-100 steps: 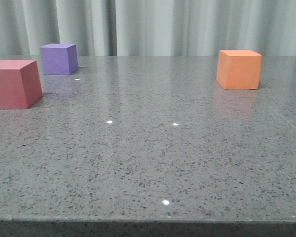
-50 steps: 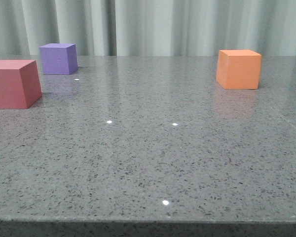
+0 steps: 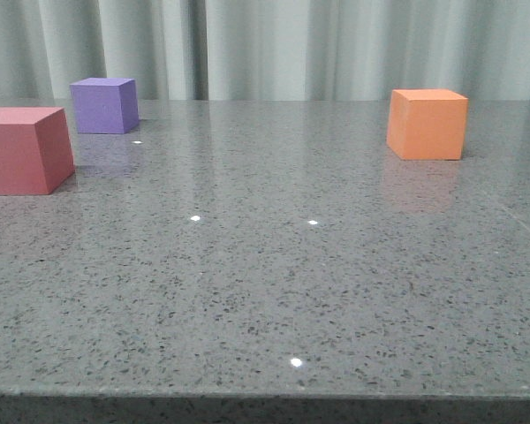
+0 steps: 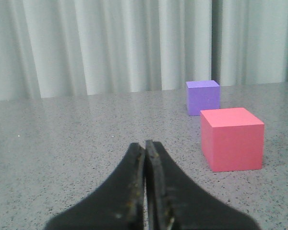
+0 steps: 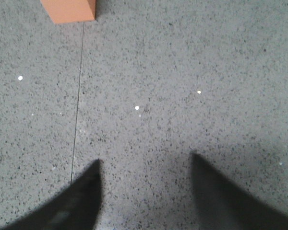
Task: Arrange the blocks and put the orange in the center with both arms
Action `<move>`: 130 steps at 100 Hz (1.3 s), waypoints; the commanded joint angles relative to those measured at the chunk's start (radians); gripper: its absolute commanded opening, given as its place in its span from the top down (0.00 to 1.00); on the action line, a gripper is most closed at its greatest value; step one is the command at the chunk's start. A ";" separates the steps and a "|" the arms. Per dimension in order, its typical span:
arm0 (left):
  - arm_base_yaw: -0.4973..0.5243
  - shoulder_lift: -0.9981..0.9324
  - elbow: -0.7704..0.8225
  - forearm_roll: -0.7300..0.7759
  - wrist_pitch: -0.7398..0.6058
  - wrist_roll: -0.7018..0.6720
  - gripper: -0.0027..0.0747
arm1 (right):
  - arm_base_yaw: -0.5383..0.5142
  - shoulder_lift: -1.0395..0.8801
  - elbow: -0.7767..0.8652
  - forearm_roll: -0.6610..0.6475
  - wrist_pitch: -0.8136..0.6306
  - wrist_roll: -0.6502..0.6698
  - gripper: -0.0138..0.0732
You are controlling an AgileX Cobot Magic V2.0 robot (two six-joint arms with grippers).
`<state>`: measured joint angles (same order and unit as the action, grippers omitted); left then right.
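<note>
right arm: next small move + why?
Probably move the right gripper forward toward the orange cube. Its fingers are spread with nothing between them, over bare tabletop, and the orange cube sits apart from it at the edge of its wrist view, untouched on the right side of the table rather than in the center. The left gripper is shut and empty.

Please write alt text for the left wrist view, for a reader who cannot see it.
The left gripper, shut and empty, points over a grey speckled tabletop toward a red cube, with a purple cube just behind it. Pale curtains fill the background.
</note>
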<state>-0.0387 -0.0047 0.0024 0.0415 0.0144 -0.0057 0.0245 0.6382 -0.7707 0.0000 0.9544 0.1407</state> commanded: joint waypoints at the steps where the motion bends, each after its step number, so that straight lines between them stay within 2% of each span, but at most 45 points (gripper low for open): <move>1: -0.008 -0.035 0.042 -0.003 -0.080 -0.009 0.99 | -0.007 0.007 -0.034 0.000 -0.041 -0.006 0.07; 18: -0.008 -0.035 0.042 -0.003 -0.080 -0.009 0.99 | -0.007 0.007 -0.034 0.027 -0.032 -0.006 0.11; 42: -0.008 -0.035 0.042 -0.003 -0.080 -0.009 0.99 | 0.000 0.090 -0.068 0.178 -0.137 -0.007 0.11; 69: -0.008 -0.035 0.042 -0.003 -0.080 -0.009 0.99 | 0.105 0.374 -0.236 0.169 -0.219 -0.007 0.11; 85: -0.008 -0.035 0.042 -0.003 -0.080 -0.009 0.99 | 0.160 0.575 -0.383 0.109 -0.260 -0.007 0.11; 106: -0.008 -0.035 0.042 -0.003 -0.080 -0.009 0.99 | 0.170 0.797 -0.585 0.020 -0.262 -0.007 0.11; 130: -0.008 -0.035 0.042 -0.003 -0.080 -0.009 0.99 | 0.171 0.966 -0.745 0.015 -0.268 -0.007 0.11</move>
<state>-0.0387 -0.0047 0.0024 0.0415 0.0144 -0.0057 0.1912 1.5998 -1.4395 0.0286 0.7444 0.1407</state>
